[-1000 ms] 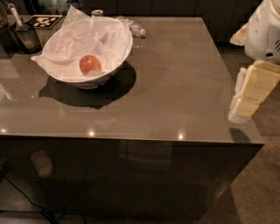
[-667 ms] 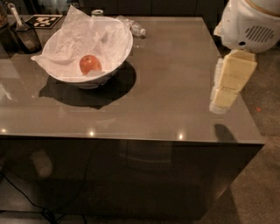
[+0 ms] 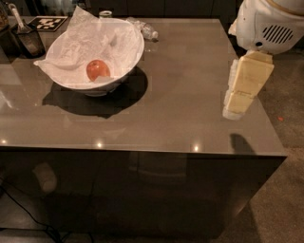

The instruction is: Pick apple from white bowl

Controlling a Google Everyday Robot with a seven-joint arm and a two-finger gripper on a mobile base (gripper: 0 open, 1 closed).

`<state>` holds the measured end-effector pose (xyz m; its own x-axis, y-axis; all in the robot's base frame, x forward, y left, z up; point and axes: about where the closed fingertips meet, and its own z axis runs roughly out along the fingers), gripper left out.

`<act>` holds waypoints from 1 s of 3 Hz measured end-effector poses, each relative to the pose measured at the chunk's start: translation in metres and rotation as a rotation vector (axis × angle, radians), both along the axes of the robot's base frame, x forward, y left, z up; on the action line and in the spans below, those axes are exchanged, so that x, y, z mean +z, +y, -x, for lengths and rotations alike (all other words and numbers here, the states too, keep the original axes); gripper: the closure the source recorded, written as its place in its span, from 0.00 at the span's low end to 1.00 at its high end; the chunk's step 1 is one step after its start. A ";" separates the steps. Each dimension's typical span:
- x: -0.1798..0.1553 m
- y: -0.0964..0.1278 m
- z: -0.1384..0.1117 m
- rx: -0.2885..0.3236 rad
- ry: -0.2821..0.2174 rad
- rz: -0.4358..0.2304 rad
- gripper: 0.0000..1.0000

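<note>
The red-orange apple lies inside the white bowl, on the crumpled white paper that lines it, at the table's far left. My gripper hangs from the white arm housing at the right, above the table's right side and far to the right of the bowl. It holds nothing.
A dark container with a utensil stands at the far left edge, next to a black-and-white marker tag. A plastic bottle lies behind the bowl, and a small clear cup stands at the back. The glossy brown table ends near the gripper's right.
The arm and gripper have moved left, from beyond the table's right edge to over its right side. The apple and bowl have not moved.
</note>
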<state>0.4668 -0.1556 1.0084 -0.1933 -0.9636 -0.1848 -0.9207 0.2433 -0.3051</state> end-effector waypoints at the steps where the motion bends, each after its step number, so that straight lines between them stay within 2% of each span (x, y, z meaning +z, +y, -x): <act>1: 0.011 0.039 -0.023 0.074 0.000 -0.051 0.00; 2: 0.030 0.081 -0.054 0.144 0.002 -0.055 0.00; 3: 0.044 0.103 -0.063 0.180 -0.035 -0.079 0.00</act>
<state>0.5296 -0.0523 1.0526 -0.0114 -0.9643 -0.2644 -0.9407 0.0999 -0.3241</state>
